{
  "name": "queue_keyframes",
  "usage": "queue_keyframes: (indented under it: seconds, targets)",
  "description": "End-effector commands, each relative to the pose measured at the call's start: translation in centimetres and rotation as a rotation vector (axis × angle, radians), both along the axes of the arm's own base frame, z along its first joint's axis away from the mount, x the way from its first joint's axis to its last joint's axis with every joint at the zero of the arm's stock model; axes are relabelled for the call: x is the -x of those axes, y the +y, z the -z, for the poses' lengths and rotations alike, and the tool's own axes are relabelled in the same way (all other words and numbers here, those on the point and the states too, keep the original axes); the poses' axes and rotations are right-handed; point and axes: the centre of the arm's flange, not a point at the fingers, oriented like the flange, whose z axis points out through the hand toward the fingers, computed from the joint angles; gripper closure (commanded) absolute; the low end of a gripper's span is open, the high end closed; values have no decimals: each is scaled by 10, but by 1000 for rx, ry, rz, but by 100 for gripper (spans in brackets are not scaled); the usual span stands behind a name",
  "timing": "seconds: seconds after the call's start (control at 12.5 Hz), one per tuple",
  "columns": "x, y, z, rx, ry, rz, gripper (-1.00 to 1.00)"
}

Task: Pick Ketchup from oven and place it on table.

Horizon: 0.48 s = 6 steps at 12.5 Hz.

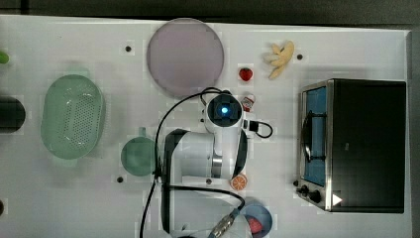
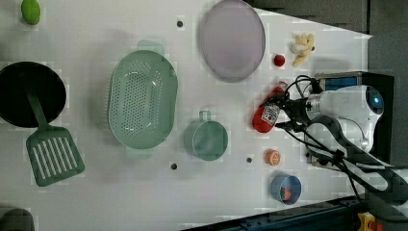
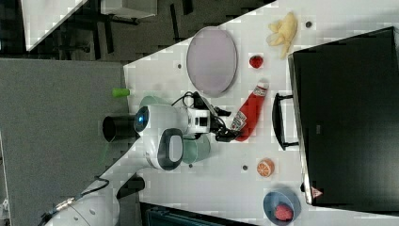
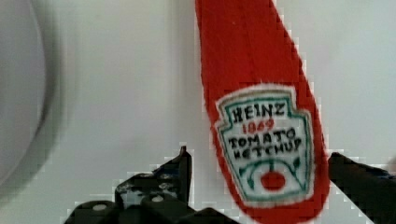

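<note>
Red Ketchup [image 4: 261,116] between tool [image 4: 259,175] fingers.

Even, bright light falls from overhead on the large white flat tabletop [image 1: 74,198], which looks nearly washed out in the top view. Shadows are soft and short: a faint grey one hugs the pale green perforated plastic colander [image 2: 142,103]. All pictures are blocky with compression. In the wrist view the red felt ketchup bottle with its white label [image 4: 261,140] is fairly sharp, while the round grey plate [image 4: 16,93] is blurred.
</note>
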Motion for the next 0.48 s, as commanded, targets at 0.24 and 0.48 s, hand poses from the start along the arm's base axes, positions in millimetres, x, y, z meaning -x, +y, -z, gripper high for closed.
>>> queue_keyframes:
  seconds: [0.24,0.48]
  targets:
    - [-40,-15,-206,-56,-195,130,-100]
    - [-39,-16,-334,-77,-248,110,-100]
